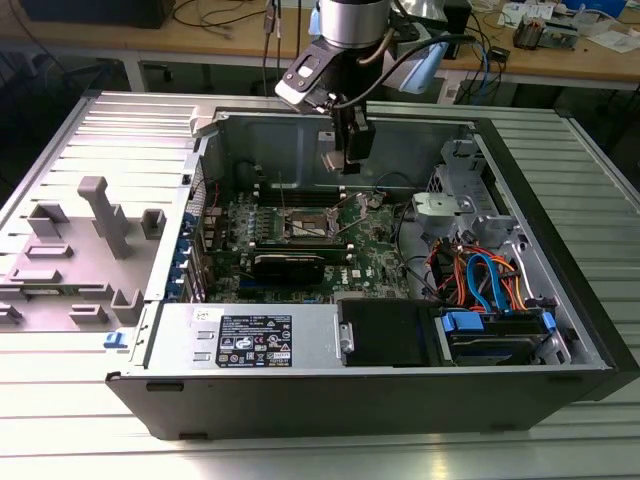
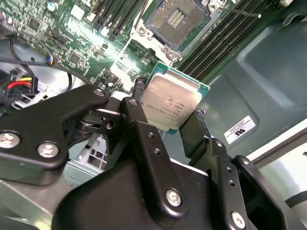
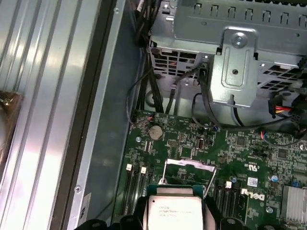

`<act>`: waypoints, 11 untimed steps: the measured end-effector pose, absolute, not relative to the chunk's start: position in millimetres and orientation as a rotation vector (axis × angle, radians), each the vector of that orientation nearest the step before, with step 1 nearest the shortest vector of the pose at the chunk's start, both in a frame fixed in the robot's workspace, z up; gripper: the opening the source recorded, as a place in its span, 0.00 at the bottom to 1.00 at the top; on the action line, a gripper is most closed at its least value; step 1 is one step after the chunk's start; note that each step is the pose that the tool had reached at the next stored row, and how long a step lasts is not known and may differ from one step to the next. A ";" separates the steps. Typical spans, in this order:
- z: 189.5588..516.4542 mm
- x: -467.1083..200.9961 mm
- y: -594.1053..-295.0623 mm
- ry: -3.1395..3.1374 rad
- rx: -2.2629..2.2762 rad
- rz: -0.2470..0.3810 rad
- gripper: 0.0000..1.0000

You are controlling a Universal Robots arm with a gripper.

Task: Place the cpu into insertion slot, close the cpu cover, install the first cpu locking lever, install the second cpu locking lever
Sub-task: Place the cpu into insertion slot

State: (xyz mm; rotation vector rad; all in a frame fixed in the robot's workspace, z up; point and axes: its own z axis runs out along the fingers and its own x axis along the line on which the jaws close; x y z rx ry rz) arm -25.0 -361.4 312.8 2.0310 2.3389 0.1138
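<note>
While the cpu [image 2: 172,103] hangs clamped by two edges in the gripper [image 1: 347,158], it is in the air over the green board [image 2: 81,33], clear of the open insertion slot [image 2: 177,19] near the back wall of the case [image 1: 270,150]. Such a thin hold may slip, and a skewed descent could bend the slot's contacts.

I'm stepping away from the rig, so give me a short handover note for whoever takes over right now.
Gripper: shut on the chip, gripping it by two opposite edges, up in the air inside the open computer case.
Socket: open and bare, with no chip in it, on the green board below the gripper.
Cover: looks raised off the socket, not closed.
Done: the chip is in the gripper and over the board.
Left: lowering the chip into the socket and closing the cover.
</note>
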 end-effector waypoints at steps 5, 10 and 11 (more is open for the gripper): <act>306.9 -25.1 -361.5 2.248 2.130 0.106 0.54; 306.6 -25.1 -361.5 2.245 2.134 0.106 0.54; 306.7 -25.1 -361.5 2.245 2.134 0.106 0.54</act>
